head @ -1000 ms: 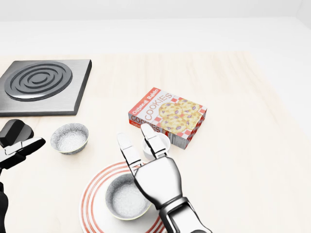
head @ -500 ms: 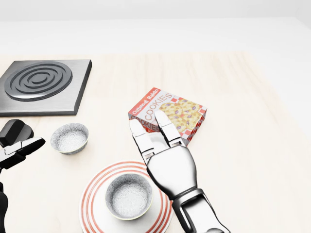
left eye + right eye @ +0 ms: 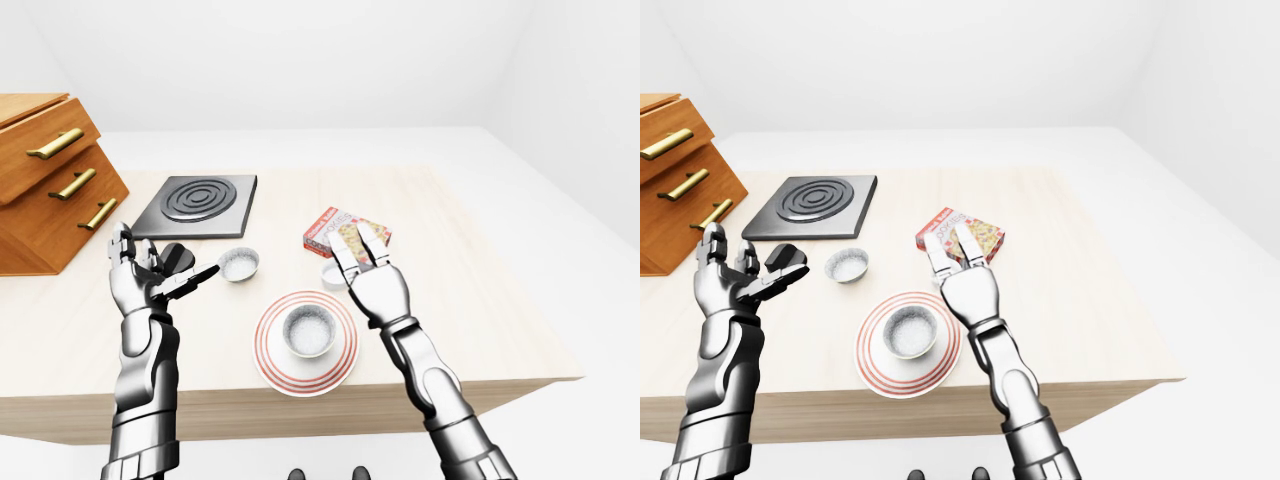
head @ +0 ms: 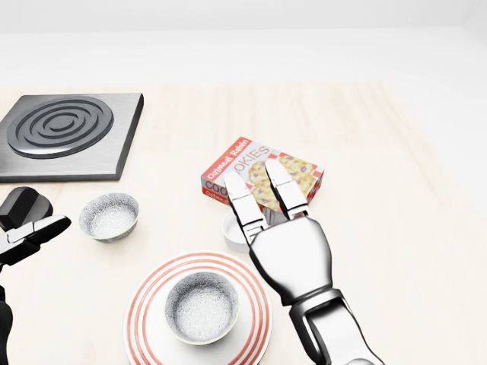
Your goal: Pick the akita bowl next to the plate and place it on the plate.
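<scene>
- The akita bowl (image 4: 202, 306) sits upright inside the plate (image 4: 146, 303), near the near edge of the table (image 4: 396, 228); we judge the placing done.
- Our right hand (image 4: 291, 257) is empty and spread wide, just right of the plate; its fingers (image 4: 243, 205) reach far-ward over a small white cup (image 4: 232, 232) and the near corner of the cookie box (image 4: 228, 169); whether they touch either, we cannot tell.
- Our left hand (image 3: 735, 272) is open too, holding nothing, well to the left.
- A second bowl (image 4: 109, 217) lies left of the plate and farther off, apart from it.
- Risk: pulling the right arm away low could knock the cup or nudge the box; a forearm swinging left could clip the plate's rim and shift the bowl; lifting first looks safer.
</scene>
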You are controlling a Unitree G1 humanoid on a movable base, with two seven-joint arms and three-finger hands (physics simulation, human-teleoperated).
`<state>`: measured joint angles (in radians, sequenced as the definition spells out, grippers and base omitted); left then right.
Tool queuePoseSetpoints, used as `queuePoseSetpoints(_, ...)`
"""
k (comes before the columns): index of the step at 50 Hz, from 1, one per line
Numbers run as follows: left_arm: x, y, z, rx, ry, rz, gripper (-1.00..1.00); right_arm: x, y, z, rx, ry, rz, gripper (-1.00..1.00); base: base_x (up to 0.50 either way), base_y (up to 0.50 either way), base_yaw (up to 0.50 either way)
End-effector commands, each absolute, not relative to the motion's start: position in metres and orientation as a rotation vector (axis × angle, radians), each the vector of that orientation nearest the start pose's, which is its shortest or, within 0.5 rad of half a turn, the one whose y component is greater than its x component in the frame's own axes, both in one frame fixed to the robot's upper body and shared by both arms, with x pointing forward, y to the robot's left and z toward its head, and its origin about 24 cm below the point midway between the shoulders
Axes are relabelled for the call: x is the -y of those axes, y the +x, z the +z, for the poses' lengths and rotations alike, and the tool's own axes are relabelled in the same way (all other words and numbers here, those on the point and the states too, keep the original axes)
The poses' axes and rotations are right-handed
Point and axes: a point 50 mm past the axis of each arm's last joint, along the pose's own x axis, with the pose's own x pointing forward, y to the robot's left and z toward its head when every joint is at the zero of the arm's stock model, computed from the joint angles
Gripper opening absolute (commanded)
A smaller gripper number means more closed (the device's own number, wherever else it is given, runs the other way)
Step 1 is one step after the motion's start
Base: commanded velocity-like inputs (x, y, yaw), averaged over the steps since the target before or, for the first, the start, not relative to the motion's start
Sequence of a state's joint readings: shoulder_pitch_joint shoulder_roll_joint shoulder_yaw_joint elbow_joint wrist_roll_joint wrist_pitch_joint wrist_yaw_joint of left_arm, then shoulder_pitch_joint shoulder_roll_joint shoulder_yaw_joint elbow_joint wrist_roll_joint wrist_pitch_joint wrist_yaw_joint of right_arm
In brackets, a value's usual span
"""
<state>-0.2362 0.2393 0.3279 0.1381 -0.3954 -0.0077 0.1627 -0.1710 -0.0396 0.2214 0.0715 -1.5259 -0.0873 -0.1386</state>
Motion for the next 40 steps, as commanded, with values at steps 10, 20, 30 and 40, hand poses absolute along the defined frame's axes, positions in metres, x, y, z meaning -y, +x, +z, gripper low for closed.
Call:
queuePoseSetpoints(10, -0.269, 0.283, 0.092, 0.178, -0.23, 0.43, 1.0, 0.089, 0.272, 0.08, 0.454, -1.537, 0.069, 1.0, 0.0, 0.0, 0.0)
queuePoseSetpoints(20, -0.268, 0.283, 0.09, 0.178, -0.23, 0.429, 1.0, 0.09, 0.271, 0.079, 0.461, -1.535, 0.059, 1.0, 0.0, 0.0, 0.0)
queuePoseSetpoints(30, -0.269, 0.283, 0.091, 0.177, -0.23, 0.429, 1.0, 0.089, 0.272, 0.082, 0.464, -1.53, 0.057, 1.0, 0.0, 0.0, 0.0)
queuePoseSetpoints(40, -0.268, 0.282, 0.091, 0.173, -0.231, 0.43, 1.0, 0.098, 0.273, 0.091, 0.46, -1.529, 0.023, 1.0, 0.0, 0.0, 0.0)
